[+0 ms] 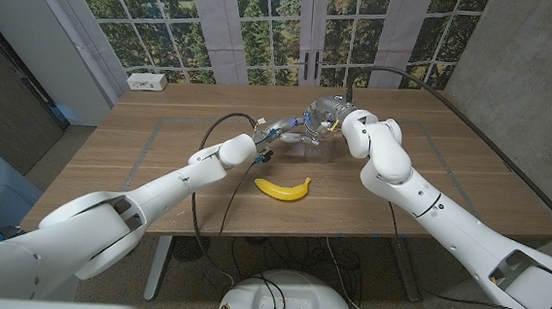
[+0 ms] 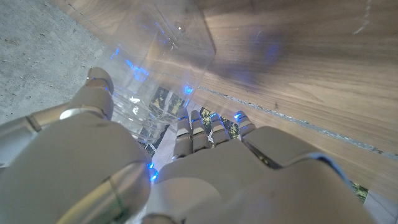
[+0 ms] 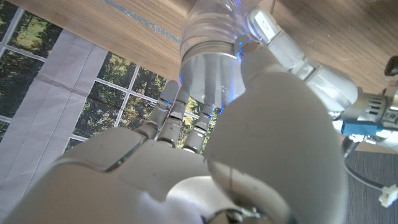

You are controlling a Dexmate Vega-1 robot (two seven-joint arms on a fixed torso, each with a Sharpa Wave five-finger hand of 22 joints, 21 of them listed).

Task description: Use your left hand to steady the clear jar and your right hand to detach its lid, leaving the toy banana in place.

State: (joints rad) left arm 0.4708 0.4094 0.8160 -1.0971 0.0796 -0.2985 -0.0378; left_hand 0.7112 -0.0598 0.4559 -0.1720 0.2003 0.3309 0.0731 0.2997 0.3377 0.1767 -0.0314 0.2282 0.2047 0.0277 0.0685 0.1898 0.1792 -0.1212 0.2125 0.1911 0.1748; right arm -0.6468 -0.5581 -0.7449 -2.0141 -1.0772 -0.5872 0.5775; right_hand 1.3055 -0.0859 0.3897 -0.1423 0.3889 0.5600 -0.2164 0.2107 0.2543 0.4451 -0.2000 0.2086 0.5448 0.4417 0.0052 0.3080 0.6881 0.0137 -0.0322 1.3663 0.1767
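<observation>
Clear jar stands betw. both hands. Left hand grips jar body, fingers wrapped on its wall. Right hand clasps lid from above. Toy banana lies on table, near left wrist, apart from jar.

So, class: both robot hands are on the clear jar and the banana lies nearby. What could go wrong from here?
1. The left hand grips smooth clear plastic; if the clear jar turns with the silver lid, nothing unscrews.
2. The right hand wraps the lid from above; a sideways pull might tip the jar.
3. The toy banana lies just in front of both arms; a sliding jar or forearm could knock it.
</observation>
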